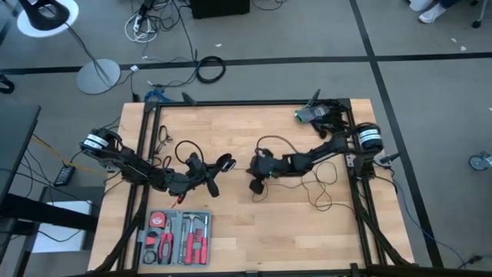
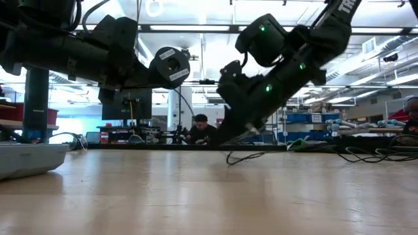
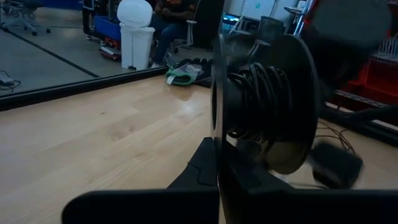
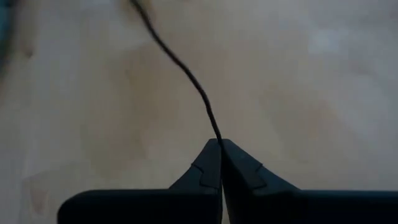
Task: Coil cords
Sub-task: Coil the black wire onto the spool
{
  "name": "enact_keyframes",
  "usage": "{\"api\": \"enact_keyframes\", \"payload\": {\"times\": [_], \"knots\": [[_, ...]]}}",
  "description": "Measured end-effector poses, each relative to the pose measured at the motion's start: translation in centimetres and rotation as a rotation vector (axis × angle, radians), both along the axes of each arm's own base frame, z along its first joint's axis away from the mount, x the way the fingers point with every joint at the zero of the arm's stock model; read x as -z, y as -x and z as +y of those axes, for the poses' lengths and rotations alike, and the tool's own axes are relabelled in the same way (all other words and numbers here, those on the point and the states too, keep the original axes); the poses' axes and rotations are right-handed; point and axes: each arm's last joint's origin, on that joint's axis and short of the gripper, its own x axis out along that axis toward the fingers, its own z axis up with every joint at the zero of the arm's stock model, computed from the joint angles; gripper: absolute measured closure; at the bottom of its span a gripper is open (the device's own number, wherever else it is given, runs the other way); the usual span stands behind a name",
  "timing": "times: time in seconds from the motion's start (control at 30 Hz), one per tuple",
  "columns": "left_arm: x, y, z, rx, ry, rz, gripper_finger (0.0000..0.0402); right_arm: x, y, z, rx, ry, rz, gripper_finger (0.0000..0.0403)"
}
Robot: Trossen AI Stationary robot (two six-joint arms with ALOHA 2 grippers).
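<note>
A black spool [image 3: 261,106] with black cord wound between its two discs hangs above the table's middle [image 1: 224,163], and my left gripper [image 3: 219,155] is shut on it, reaching in level from the left. The cords run on as a thin black strand [image 4: 186,74]. Its loose loops [image 1: 323,185] lie on the wood at the right and show low on the table in the low view [image 2: 245,156]. My right gripper [image 4: 219,144] is shut on that strand just right of the spool [image 1: 256,177] and slants down toward the table [image 2: 225,138]. My left gripper pinches the rim of one spool disc [image 3: 216,134] between its two fingers, the disc edge-on in the gap. The fingers come in level from the table's left. The spool is lifted clear of the table, its axle lying level. My right gripper pinches one strand of the cord [image 4: 217,137] between its two fingers. The fingers slant down from the table's right side. From the fingers the strand runs on above the wood with a slight bend.
A grey tray of red-handled tools [image 1: 175,237] stands at the near left and shows at the left edge of the low view [image 2: 26,160]. A green-and-black device [image 1: 315,114] sits at the far right corner. A person [image 2: 199,127] sits beyond the table.
</note>
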Motion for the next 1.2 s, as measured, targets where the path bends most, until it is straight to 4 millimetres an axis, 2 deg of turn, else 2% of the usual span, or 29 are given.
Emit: {"api": "enact_keyframes", "payload": {"times": [0.13, 0.37, 0.5, 0.63, 0.77, 0.97, 1.2], "knots": [[0.2, 0.0, 0.0, 0.0, -0.006, 0.017, 0.0401, -2.7, 1.3, -1.4, 0.039, 0.002, 0.036, 0.0401], [0.3, 0.0, 0.1, -0.004, -0.007, 0.033, 0.0401, -8.8, 2.8, -2.8, 0.08, -0.01, -0.111, 0.0402], [0.5, 0.0, 0.3, -0.019, -0.001, 0.046, 0.0401, -11.9, 1.6, -2.7, 0.04, 0.007, -0.153, 0.0402], [1.1, 0.0, 0.7, -0.05, 0.029, 0.087, 0.0401, -13.7, -1.0, -1.8, -0.023, 0.051, -0.114, 0.0403], [1.4, -0.1, 0.8, -0.087, 0.051, 0.109, 0.0401, -14.1, -4.0, -0.6, -0.087, 0.084, -0.069, 0.0403], [1.5, 0.0, 0.8, -0.103, 0.056, 0.108, 0.0401, -12.7, -7.8, 1.3, -0.181, 0.113, -0.035, 0.0403], [1.5, 0.0, 0.8, -0.108, 0.064, 0.101, 0.0401, -10.2, -9.9, 2.6, -0.232, 0.142, 0.002, 0.0397]]}}
